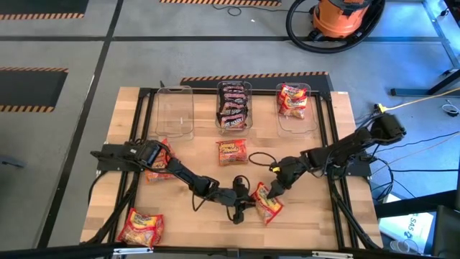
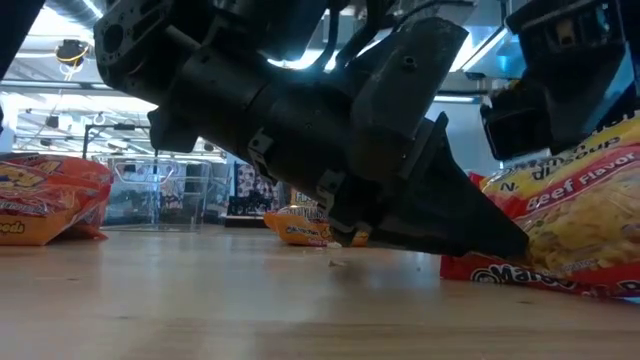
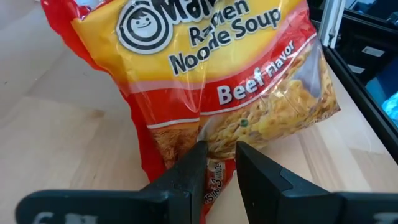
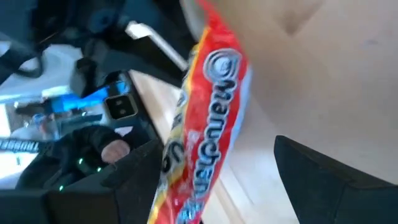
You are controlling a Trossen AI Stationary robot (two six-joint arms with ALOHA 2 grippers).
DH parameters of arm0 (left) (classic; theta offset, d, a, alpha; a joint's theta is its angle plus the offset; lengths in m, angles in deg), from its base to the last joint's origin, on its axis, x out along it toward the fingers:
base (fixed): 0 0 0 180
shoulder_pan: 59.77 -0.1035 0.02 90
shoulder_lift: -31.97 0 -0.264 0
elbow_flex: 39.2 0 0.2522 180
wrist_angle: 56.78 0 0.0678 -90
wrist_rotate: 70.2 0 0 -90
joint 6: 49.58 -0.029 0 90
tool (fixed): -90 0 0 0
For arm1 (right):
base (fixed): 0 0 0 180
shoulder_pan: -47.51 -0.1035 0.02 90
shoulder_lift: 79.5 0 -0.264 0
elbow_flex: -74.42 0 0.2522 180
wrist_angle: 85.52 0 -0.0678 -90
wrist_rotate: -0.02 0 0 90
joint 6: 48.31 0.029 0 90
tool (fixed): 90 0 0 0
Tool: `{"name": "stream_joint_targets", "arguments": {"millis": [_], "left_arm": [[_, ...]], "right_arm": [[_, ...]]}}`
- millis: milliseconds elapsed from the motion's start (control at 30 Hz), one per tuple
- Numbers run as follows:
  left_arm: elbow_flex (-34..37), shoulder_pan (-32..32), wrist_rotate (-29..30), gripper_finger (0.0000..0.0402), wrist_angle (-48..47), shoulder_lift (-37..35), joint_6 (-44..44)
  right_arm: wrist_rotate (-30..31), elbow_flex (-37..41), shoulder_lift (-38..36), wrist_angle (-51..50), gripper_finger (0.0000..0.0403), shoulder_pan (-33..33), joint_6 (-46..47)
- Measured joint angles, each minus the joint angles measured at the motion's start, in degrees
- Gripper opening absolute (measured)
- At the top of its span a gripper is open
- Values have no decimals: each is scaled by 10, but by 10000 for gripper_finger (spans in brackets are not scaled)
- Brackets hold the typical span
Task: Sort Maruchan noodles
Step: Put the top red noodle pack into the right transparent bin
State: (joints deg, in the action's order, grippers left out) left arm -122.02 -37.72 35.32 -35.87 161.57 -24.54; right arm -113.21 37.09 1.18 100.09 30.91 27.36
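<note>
left hand: pinching the seam of beef packet, front-centre of surface | right hand: spread wide, straddling same packet | done: maroon packets and one red packet binned | left: three loose packets, left bin empty

Glossy crinkly plastic packet, wooden table

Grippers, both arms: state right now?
Left gripper: shut on the edge of the red-and-yellow crinkly plastic beef ramen packet near the table's front.
Right gripper: open, jaws around the same packet.
</note>
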Motion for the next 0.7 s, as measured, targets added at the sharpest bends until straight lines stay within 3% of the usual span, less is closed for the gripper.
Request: {"name": "stream_joint_targets", "arguments": {"millis": [267, 533, 700], "left_arm": [[1, 0, 1, 82, 18, 0, 1], [1, -2, 9, 82, 19, 0, 1], [1, -3, 9, 82, 20, 0, -1]], "right_arm": [[31, -29, 59, 6, 287, -15, 17], [32, -62, 108, 6, 286, -15, -24], [22, -69, 116, 7, 238, -15, -53]]}}
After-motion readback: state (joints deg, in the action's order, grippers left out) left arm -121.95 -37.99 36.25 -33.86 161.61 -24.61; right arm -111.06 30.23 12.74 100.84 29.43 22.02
